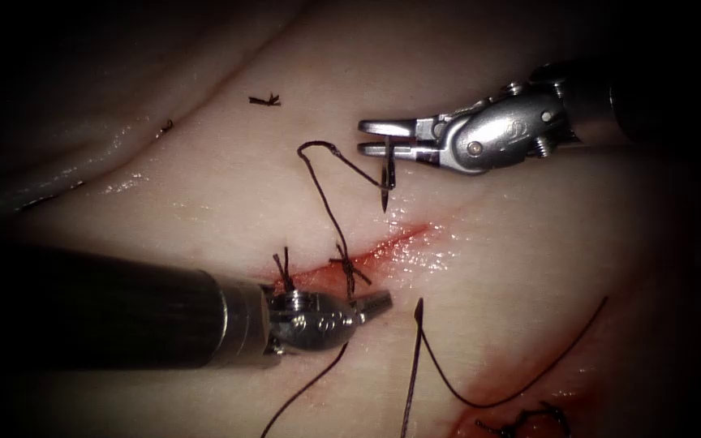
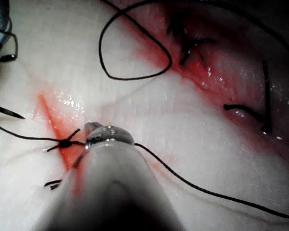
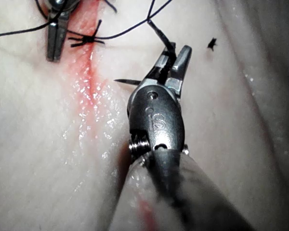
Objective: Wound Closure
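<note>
Needle (image 1: pixel 386 180) position: clear of the tissue (image 1: pixel 529 268), held by the right tool (image 1: pixel 383 138) above the cut (image 1: pixel 367 251), point directed down at the skin on the far side of the wound. The jaws clamp it near the middle of its curve — the swaged end sticks out clear of them, and the thread (image 1: pixel 330 203) runs from there in a loop down to the knotted stitch (image 1: pixel 349 264) on the cut. The right wrist view confirms the point (image 3: pixel 123 81) projecting sideways from the clenched jaws.

The left tool (image 1: pixel 371 302) lies beside the cut, next to a second finished stitch (image 1: pixel 284 272), its jaws closed; whether they pinch thread cannot be told.

For a sound bite — judged from this pose — the grip near mid-curve should give good control. Keep the slack loop away from the needle point.
</note>
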